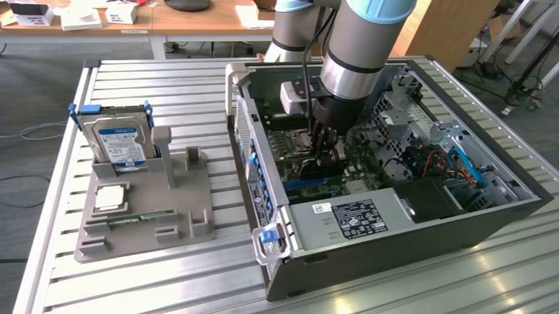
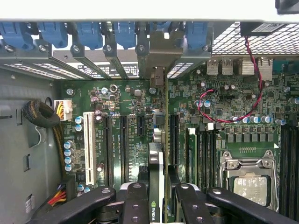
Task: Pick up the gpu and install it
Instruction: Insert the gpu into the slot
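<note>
— While the computer case [image 1: 384,196] lies open on the slatted metal table [image 1: 175,275], what's the room like?
— Grey carpet, and wooden desks [image 1: 131,19] along the far edge at twelve o'clock in the exterior view. At nine o'clock from the case sits a grey holder [image 1: 144,203] with a hard drive [image 1: 120,144] standing in it and a memory stick [image 1: 144,216] lying flat.
— Where's the gpu [image 2: 156,186]?
— Inside the case, edge-on over the green motherboard [image 2: 140,126]. The gripper [image 2: 156,198] has its black fingers [image 2: 135,200] clamped on it from both sides.
— Anything crowding it?
— Black slots flank it either side. In the exterior view, the power supply [image 1: 354,219] sits at six o'clock from the gripper, and orange and blue cables [image 1: 446,163] at three o'clock. The processor socket [image 2: 250,179] lies just beside the gripper.
</note>
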Controlling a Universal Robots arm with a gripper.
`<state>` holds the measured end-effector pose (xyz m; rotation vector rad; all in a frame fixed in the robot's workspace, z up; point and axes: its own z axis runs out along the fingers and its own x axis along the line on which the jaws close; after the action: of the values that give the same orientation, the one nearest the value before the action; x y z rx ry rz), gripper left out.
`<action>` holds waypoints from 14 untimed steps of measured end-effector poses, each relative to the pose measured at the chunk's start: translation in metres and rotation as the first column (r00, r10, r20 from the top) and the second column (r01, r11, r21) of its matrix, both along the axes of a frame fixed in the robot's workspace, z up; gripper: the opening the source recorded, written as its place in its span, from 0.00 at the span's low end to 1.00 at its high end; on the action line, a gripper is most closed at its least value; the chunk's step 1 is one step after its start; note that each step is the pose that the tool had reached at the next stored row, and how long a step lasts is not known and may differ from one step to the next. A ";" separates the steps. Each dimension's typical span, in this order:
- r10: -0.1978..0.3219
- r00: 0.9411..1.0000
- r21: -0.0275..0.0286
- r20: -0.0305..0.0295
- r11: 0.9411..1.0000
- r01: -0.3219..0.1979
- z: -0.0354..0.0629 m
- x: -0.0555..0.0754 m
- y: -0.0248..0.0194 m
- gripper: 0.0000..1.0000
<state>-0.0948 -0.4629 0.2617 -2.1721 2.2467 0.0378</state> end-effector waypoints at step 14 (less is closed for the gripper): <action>0.000 1.000 0.000 0.000 1.000 0.000 -0.0021 0.000 0.0000 0.27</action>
<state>-0.0948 -0.4629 0.2596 -2.1720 2.2465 0.0380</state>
